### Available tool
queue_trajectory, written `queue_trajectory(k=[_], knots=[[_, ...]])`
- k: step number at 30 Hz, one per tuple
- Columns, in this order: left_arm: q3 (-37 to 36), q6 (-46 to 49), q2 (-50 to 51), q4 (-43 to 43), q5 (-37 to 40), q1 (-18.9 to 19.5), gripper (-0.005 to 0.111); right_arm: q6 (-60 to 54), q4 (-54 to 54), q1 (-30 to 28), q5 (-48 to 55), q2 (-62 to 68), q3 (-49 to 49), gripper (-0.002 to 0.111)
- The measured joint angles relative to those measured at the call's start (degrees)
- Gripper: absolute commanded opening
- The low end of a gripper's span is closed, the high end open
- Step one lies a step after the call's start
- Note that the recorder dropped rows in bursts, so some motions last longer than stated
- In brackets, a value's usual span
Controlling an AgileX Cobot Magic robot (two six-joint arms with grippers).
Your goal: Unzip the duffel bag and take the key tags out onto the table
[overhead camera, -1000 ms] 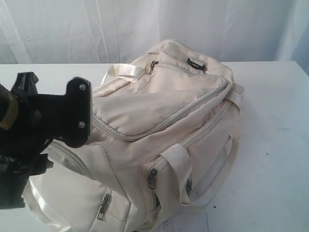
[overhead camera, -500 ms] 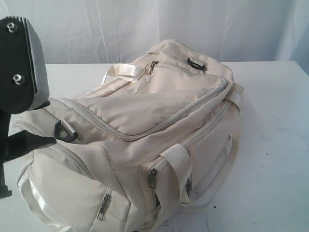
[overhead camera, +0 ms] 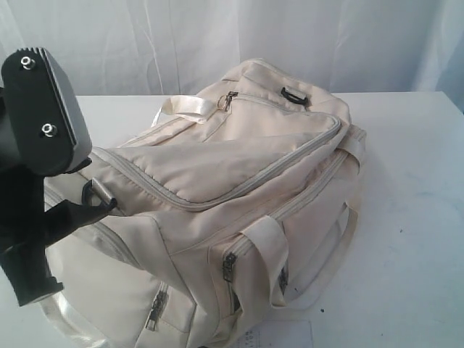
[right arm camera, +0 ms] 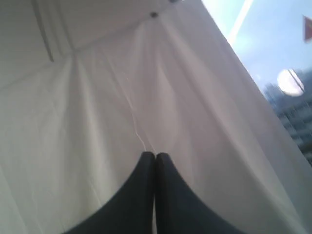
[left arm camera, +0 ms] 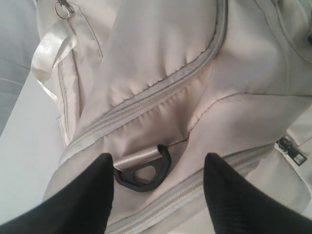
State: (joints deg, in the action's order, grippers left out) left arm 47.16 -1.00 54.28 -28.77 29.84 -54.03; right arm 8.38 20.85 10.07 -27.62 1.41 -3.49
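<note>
The cream duffel bag [overhead camera: 239, 167] lies on the white table [overhead camera: 413, 217], and its long top zipper [overhead camera: 254, 177] is closed. The zipper pull [overhead camera: 229, 99] rests at the far end, beside a satin strap [overhead camera: 185, 107]. My left gripper [overhead camera: 85, 187] is open at the bag's near left end. Its fingers straddle a black D-ring [left arm camera: 144, 173] and the fabric tab that holds it, with one finger close beside the ring. In the left wrist view the gripper [left arm camera: 157, 158] hovers over the bag [left arm camera: 161, 58]. My right gripper [right arm camera: 155, 157] is shut, empty, and faces a white curtain. The key tags are hidden.
White curtains hang behind the table. Strap handles [overhead camera: 264, 254] and zipped side pockets [overhead camera: 229, 267] face the front edge. A slip of printed paper [overhead camera: 283, 335] lies under the bag at the front. Bare tabletop stretches to the right of the bag.
My left arm has pulled back to the left off the bag's end, uncovering the black D-ring, then settled slightly lower and to the right. The bag has not moved, but my right gripper has risen and turned.
</note>
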Motion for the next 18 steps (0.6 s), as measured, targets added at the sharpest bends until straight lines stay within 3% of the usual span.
queue_trajectory(k=[2, 6, 12, 18], knots=[[-0.12, -0.11, 0.0, -0.08, -0.74, 0.0, 0.059, -5.17, 7.46, 0.0, 5.83, 4.85, -3.75, 0.0], [-0.12, -0.2, 0.0, -0.08, -1.01, 0.0, 0.059, -9.4, 8.73, 0.0, 13.96, 21.88, -14.78, 0.0], [-0.12, -0.2, 0.0, -0.08, -1.38, 0.0, 0.059, -13.02, 1.94, 0.24, 34.79, 54.53, -43.26, 0.0], [-0.12, -1.34, 0.0, -0.08, -2.37, 0.0, 0.059, -29.23, 0.64, 6.73, 58.14, 81.99, -71.06, 0.0]])
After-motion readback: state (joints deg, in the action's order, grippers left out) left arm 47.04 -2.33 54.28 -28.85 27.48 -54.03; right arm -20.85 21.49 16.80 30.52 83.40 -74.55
